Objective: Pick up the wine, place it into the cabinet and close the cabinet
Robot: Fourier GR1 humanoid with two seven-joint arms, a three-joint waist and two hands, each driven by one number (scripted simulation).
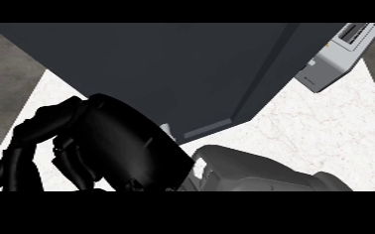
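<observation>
The wine is showing nowhere, hidden or out of frame. One dark cabinet (168, 74) is filling the space above the right hand, its inside not visible (only outer panels are facing the camera). That hand's fingers are curling downward; whether they are wrapping anything I cannot tell. A grey forearm (256, 173) is lying just to its right, joined to that hand. One toaster (338, 54) is sitting far up-right on the marble counter (307, 129).

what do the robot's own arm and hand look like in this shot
A big black hand fills the lower left: glossy, rounded shell with thick, segmented black fingers curving at its left. A grey forearm with smooth, moulded panels runs along the lower edge toward the right. No cables or markings show.
</observation>
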